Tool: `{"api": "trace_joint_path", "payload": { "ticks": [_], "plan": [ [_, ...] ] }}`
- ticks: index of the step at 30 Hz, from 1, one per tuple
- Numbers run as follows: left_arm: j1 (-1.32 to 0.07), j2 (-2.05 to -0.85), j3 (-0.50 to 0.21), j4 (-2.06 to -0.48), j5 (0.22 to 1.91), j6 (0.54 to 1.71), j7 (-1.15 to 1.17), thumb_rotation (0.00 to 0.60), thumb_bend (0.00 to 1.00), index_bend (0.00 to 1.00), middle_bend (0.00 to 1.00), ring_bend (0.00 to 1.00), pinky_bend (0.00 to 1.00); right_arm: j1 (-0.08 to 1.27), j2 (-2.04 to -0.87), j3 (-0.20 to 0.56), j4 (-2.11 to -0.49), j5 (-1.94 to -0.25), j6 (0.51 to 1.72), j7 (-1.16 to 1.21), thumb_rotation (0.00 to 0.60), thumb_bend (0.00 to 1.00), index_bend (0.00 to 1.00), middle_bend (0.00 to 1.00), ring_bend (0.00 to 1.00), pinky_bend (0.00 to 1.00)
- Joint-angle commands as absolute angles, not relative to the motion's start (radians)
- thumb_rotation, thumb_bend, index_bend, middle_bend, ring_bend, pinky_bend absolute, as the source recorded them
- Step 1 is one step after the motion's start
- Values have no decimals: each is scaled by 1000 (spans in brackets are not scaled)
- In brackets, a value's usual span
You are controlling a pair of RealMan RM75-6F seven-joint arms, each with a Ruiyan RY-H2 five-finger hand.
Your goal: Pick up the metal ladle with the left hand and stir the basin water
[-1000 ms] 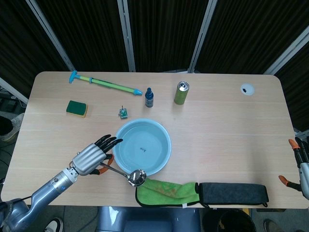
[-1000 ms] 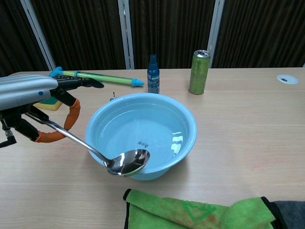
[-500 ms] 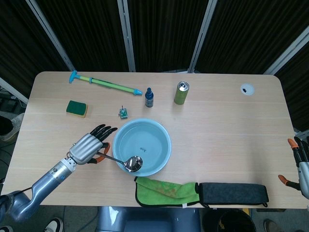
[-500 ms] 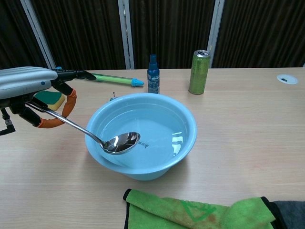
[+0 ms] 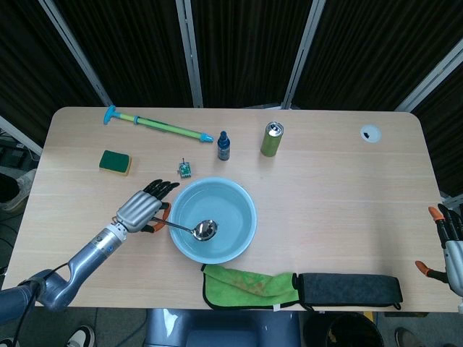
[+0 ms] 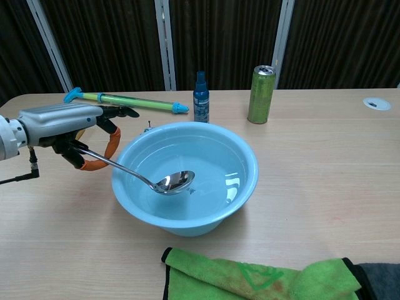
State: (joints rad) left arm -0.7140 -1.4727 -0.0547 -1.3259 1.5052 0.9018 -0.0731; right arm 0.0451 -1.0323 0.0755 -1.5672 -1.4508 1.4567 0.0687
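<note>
1. The metal ladle (image 6: pixel 134 174) is held out over the basin (image 6: pixel 206 220); its bowl is seen inside the rim, near the middle of the water, at or just above the surface; which cannot be told.
2. Its handle is gripped by the left hand (image 6: pixel 62 125) at the basin's 9 o'clock, the fingers stretched forward over the handle end.
3. The pick-up is judged done; the stirring step is in hand.
4. A lowering of the bowl into the water and a circling sweep within the walls are called for next.
5. The right hand (image 5: pixel 450 242) is seen at the counter's (image 5: pixel 347 195) 4 o'clock edge, fingers spread, nothing held.
</note>
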Motion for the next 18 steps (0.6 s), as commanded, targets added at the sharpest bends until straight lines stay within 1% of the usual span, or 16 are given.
{"api": "trace_joint_path", "payload": {
  "ticks": [1,9,18],
  "plan": [
    [-732,-1498,-61,-1298,1496,880,-99,600,457,611,0,0,0,46,-1031,76,-1567,-1450,1456,71,600,0,0,0,0,0],
    [-759,-1543,-66,-1240,1491,858,-124,600,456,614,0,0,0,45,-1029,75,-1565,-1452,1457,79,600,0,0,0,0,0],
    [-770,-1551,-64,-1225,1473,839,-118,600,456,613,0,0,0,44,-1029,74,-1565,-1456,1462,82,600,0,0,0,0,0]
  ]
}}
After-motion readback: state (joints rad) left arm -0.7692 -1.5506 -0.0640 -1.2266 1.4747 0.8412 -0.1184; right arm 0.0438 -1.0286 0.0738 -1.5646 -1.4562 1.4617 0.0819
